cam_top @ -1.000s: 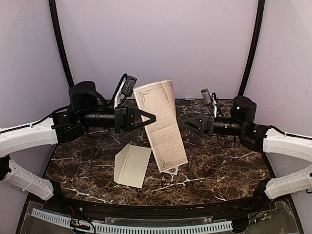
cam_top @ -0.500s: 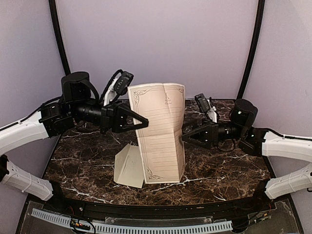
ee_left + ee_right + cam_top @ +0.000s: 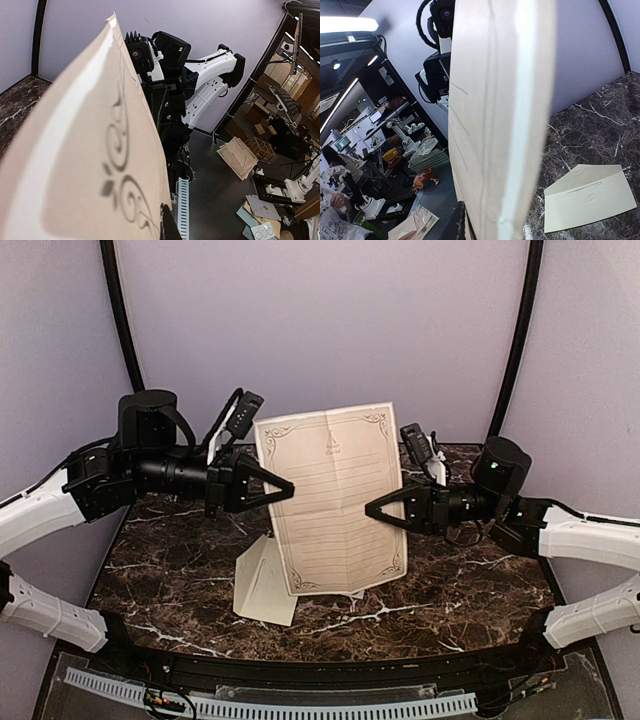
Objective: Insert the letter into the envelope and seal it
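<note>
The letter (image 3: pixel 335 500), a tan sheet with a printed border and lines, hangs upright above the table and faces the top camera. My left gripper (image 3: pixel 290 488) is shut on its left edge. From the other side, my right gripper (image 3: pixel 370 508) is closing its jaws around the right edge. The letter (image 3: pixel 75 165) fills the left wrist view, and the letter (image 3: pixel 500 115) blocks the middle of the right wrist view. The cream envelope (image 3: pixel 262 585) lies flat on the marble below, its right part hidden behind the sheet; the envelope (image 3: pixel 590 197) also shows past the paper's edge.
The dark marble table (image 3: pixel 470 580) ends at a black curved rim near the arm bases. A white slotted cable rail (image 3: pixel 270 705) runs along the front. Two black poles (image 3: pixel 515 340) rise at the back corners against the lilac wall.
The letter went from hanging bent along a crease to being spread flatter, at about the same height. My right gripper moved in to its right edge and is closing on it. The left gripper kept its hold.
</note>
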Robot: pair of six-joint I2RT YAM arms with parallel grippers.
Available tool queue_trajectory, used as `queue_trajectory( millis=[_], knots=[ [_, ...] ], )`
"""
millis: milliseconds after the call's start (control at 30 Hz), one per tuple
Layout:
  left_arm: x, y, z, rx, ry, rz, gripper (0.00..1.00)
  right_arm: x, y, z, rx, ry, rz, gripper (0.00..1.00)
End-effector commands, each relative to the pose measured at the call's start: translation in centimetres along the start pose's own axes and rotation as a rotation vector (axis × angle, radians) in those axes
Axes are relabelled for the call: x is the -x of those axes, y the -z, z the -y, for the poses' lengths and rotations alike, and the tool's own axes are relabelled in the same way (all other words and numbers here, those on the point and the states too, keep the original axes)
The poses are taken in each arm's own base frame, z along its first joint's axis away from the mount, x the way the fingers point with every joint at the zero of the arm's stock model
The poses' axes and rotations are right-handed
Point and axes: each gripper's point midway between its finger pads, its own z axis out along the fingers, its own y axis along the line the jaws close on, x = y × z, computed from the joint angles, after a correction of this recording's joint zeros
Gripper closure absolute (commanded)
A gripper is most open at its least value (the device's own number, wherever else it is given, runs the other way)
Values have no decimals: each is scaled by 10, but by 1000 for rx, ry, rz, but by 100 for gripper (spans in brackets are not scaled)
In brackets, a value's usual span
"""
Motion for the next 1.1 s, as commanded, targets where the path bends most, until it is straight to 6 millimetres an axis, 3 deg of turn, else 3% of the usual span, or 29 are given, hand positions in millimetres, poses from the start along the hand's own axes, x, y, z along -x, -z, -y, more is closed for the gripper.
queue_trajectory(
  millis=[0, 33, 233, 333, 467, 600, 833, 1067],
  knots=[
    [14, 16, -12, 138, -42, 37, 100, 11, 1, -1, -28, 22, 39, 95],
    [12, 17, -18, 171, -36, 29, 100, 13, 1, 0, -40, 22, 47, 99],
    [0, 14, -39, 262, -23, -13, 100, 25, 6, 34, -248, 5, 90, 100],
    [0, 14, -37, 246, -27, 2, 97, 27, 7, 32, -250, 20, 104, 100],
    [6, 23, -27, 227, -50, 50, 57, 25, 7, 29, -237, 39, 87, 100],
    [15, 43, -28, 291, -60, 95, 38, 21, 6, 21, -208, 71, 42, 100],
    [35, 92, -39, 406, -13, 185, 32, 15, 9, 11, -215, 132, -68, 100],
    [62, 110, -44, 476, 22, 270, 29, 3, 11, 9, -208, 132, -144, 100]
  ],
)
